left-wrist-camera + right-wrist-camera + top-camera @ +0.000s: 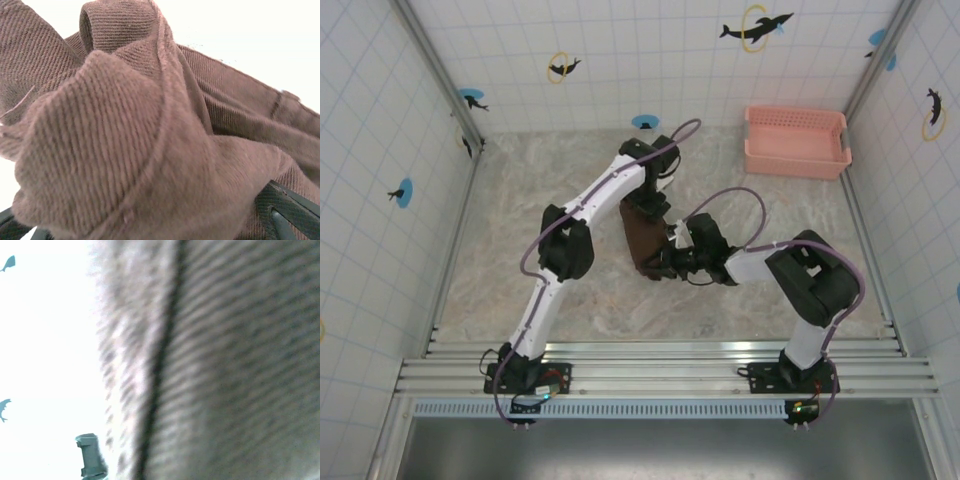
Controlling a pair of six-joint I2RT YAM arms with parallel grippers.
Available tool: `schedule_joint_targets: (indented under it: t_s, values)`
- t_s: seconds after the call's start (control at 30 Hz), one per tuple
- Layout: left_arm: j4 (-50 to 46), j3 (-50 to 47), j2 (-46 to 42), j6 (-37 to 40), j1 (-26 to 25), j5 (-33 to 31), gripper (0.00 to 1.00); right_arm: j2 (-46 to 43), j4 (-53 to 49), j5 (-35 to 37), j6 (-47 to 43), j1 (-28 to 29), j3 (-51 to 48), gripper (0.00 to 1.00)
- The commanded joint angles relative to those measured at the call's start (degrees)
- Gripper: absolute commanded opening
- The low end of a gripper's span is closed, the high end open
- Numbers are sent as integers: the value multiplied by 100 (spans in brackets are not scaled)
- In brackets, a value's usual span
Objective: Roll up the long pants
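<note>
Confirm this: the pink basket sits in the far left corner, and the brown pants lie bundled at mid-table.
Not quite: the pink basket sits in the far right corner, as the top external view shows. The brown pants do lie bundled at mid-table.

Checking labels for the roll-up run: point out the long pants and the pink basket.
long pants [640,243]: top external view, middle of the bunched brown cloth.
pink basket [796,164]: top external view, near side wall.

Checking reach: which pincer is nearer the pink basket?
Left, narrowly. The left pincer is at the far end of the long pants, toward the pink basket; the right pincer grips their near end.
</note>
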Motion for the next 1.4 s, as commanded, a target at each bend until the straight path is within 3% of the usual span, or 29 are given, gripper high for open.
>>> schedule_joint_targets:
  t_s: [0.0,0.13,0.2,0.27,0.37,0.43,0.5,0.73,1.0,1.23,1.37]
  values:
    - [-314,72,576,-95,-72,-362,97,24,752,-258,425,5,-96,16]
    - [-273,-239,777,-95,-117,-618,97,-52,835,-247,571,-26,-231,17]
    - [-215,-430,829,-52,-116,-659,97,-172,633,-244,507,-67,-240,22]
    - [-251,-541,934,-16,-127,-772,97,-496,-509,-166,-130,-153,-71,39]
    - [-356,-604,1047,11,-135,-873,97,-1267,-4031,760,-2479,-226,810,76]
    - [-326,-685,1058,54,-136,-855,97,-1672,-5030,1261,-3243,-249,1191,92]
    - [-313,-727,1076,63,-136,-837,97,-1940,-5394,1396,-3493,-380,1346,99]
    - [-313,-724,1133,98,-134,-768,97,-1550,-6040,1321,-4446,-697,1593,99]
    - [-401,-728,1126,129,-134,-735,97,-568,-3899,584,-4276,-738,925,100]
    - [-508,-732,1117,138,-131,-778,97,447,-2700,99,-3955,-695,1005,99]
    - [-544,-741,1124,125,-134,-772,97,784,-2399,165,-3802,-676,1110,99]
